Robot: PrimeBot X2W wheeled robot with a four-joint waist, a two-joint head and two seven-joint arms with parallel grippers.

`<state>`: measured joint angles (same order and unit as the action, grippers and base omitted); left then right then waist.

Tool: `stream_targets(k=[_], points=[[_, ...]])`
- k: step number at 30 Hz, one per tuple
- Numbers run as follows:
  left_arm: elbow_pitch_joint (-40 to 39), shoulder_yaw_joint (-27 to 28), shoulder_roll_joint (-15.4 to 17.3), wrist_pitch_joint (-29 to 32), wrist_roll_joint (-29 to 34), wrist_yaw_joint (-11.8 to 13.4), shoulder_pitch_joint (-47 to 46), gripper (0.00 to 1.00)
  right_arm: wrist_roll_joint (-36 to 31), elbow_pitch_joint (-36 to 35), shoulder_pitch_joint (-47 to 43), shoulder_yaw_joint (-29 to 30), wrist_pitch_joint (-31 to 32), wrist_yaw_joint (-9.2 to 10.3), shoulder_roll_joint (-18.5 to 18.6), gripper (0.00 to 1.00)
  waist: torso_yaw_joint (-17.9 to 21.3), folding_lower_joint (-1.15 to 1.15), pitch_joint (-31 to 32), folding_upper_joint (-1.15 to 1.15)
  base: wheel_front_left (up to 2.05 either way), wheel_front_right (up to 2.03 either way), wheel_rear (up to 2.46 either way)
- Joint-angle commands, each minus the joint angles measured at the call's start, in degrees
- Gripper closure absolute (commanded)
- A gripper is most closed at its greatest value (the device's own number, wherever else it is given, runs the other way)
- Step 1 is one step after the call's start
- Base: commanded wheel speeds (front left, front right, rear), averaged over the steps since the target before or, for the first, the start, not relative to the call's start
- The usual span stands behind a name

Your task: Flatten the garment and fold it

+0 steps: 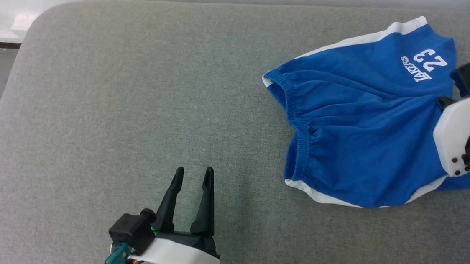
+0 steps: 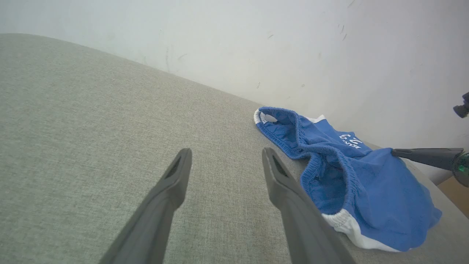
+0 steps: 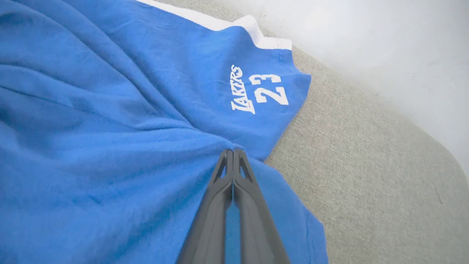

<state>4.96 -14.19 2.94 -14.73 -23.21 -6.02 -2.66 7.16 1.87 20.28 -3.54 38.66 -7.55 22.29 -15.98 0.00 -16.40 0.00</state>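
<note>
**STATUS: RIGHT TOOL CLAMPED ON SHORTS, LEFT TOOL SPREAD**

**1. Garment position.** The blue shorts [image 1: 361, 139] lie on the grey cushion [image 1: 131, 94]. They sit in the right half of the head view, near the cushion's far edge, where a pale wall [image 2: 256, 44] rises. The gathered waistband [image 1: 293, 131] faces the robot's left and the leg openings face its right. In the left wrist view the waistband gapes open. A white stripe [image 1: 362, 40] runs along the far side of the shorts, and a second one runs along the near side. The white print [image 3: 256, 91] "LAKERS 23" sits on the far leg, close to its hem. The fabric is not flat: creases run from the waistband toward the crotch.

**2. Right tool.** The right tool [image 3: 233, 151] is at the crotch, between the two legs. Its two dark fingers are pressed together. The creases in the fabric converge at the tips, which pinch the cloth there. Blue fabric shows through the narrow slot lower down between the fingers.

**3. Left tool.** The left tool [image 1: 195, 171] is over bare cushion at the lower left of the head view, well apart from the shorts. Its fingers [image 2: 172, 190] are spread wide, hold nothing, and point toward the cushion's far edge. They do not touch the cushion.
</note>
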Motion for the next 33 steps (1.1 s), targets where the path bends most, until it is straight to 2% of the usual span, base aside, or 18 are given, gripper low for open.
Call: stream_targets(k=[1, 4, 5, 6, 9, 13, 17, 23, 26, 30, 33], points=[[0.25, -0.11, -0.06, -0.27, -0.18, -0.40, -1.10, 0.00, -0.32, 1.51, 1.29, -0.35, -0.83, 0.06, -0.46, 1.00, -0.12, 0.00, -0.13, 0.00, 0.00, 0.00, 0.00], [0.70, -0.33, -0.06, -0.27, -0.15, -0.48, -1.28, 0.00, -1.48, 6.58, 3.02, -1.10, -3.01, 0.06, -1.52, 1.00, -0.26, 0.00, -0.03, 0.00, 0.00, 0.00, 0.00], [0.85, -0.43, -0.06, -0.27, -0.16, -0.50, -1.29, 0.00, -1.93, 8.21, 3.46, -1.24, -4.00, 0.06, -1.89, 0.37, -0.30, 0.00, 0.12, 0.00, 0.00, 0.00, 0.00], [1.01, -0.53, -0.06, -0.27, -0.15, -0.52, -1.27, 0.00, -2.37, 9.66, 3.89, -1.42, -5.17, 0.06, -2.22, 0.00, -0.31, 0.00, 0.32, 0.00, 0.00, 0.00, 0.00], [1.42, -0.60, -0.06, -0.27, -0.03, -0.53, -0.94, 0.00, -2.91, 11.95, 4.62, -1.80, -9.16, 0.06, -3.37, 0.00, 0.01, 0.00, 1.36, 0.00, 0.00, 0.00, 0.00], [1.09, -0.16, -0.06, -0.27, 0.57, -0.35, 0.09, 0.00, -2.61, 9.30, 3.51, 0.12, -14.77, 0.06, -5.35, 0.00, 1.21, 0.00, 3.33, 0.00, 0.00, 0.00, 0.00], [0.44, 0.52, 0.11, -0.27, 1.41, -0.15, 1.66, 0.00, -4.31, 1.50, -0.76, 5.54, -21.12, 0.06, -8.84, 0.00, 3.12, 0.00, 5.39, 0.00, 0.00, 0.00, 0.00], [-0.58, 1.43, 0.64, -0.27, 2.19, 0.20, 3.73, 0.00, -8.79, -11.77, -14.05, 15.55, -31.35, 0.06, -17.62, 0.00, 5.48, 0.00, 7.18, 0.00, 0.00, 0.00, 0.00], [-1.05, 1.99, 1.08, -0.27, 2.36, 0.42, 5.00, 0.00, -8.74, -15.57, -21.20, 17.45, -35.45, 0.06, -19.21, 0.00, 6.66, 0.00, 7.44, 0.00, 0.00, 0.00, 0.00], [-1.44, 2.70, 1.96, -0.26, 2.29, 0.83, 7.00, 0.00, -0.45, -15.12, -28.02, 18.96, -39.71, 0.06, -19.37, 0.00, 8.49, 0.00, 7.73, 0.00, 0.00, 0.00, 0.00], [-2.16, 2.34, 2.75, 0.55, 2.56, 0.82, 7.39, 0.00, 0.92, -13.07, -29.67, 18.74, -42.30, 0.06, -19.39, 0.00, 9.62, 0.00, 7.34, 0.00, 0.00, 0.00, 0.00]])
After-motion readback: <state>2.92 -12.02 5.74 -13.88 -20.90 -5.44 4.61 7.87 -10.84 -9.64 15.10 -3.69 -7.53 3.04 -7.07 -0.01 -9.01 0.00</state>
